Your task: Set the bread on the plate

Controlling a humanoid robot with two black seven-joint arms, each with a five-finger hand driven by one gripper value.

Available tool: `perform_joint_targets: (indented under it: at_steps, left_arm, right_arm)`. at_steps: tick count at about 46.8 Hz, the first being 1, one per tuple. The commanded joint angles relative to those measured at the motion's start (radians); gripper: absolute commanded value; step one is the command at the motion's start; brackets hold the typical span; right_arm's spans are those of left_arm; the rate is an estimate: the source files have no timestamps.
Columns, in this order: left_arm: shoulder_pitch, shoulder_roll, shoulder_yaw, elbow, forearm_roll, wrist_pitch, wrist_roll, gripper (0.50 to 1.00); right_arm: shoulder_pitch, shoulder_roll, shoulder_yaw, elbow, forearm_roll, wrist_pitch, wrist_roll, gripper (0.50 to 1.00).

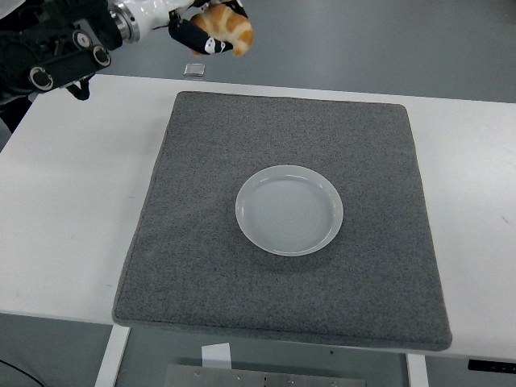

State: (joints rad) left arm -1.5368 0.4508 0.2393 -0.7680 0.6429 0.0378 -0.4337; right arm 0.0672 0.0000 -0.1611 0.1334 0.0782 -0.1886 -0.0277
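The bread (227,29), an orange-brown croissant-shaped piece, hangs high above the table near the picture's top edge. My left hand (200,32) is shut on it, black fingers wrapped round its left side. The black left arm (56,55) runs in from the upper left corner. A round white plate (289,210) lies empty in the middle of the grey mat (201,266), well below and to the right of the bread. The right arm is out of view.
The grey mat covers most of the white table (64,218). A small square grey object (193,69) lies on the floor beyond the table's far edge. Dark clothing of a person shows at the top left corner.
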Motion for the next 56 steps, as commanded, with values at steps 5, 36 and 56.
perform_joint_targets:
  at_steps: [5,36,56]
  left_arm:
    - [-0.108,-0.014,0.000,-0.020,-0.002,-0.050,0.021,0.500]
    - [-0.148,-0.072,0.005,-0.468,0.153,0.069,0.029,0.500]
    - [0.141,-0.095,0.003,-0.468,0.345,0.195,0.027,0.500]
  right_arm:
    - [0.000,0.000,0.002,0.000,0.000,0.000,0.000,0.952]
    - [0.000,0.000,0.000,0.000,0.000,0.000,0.000,0.952]
    - [0.000,0.000,0.002,0.000,0.000,0.000,0.000,0.954]
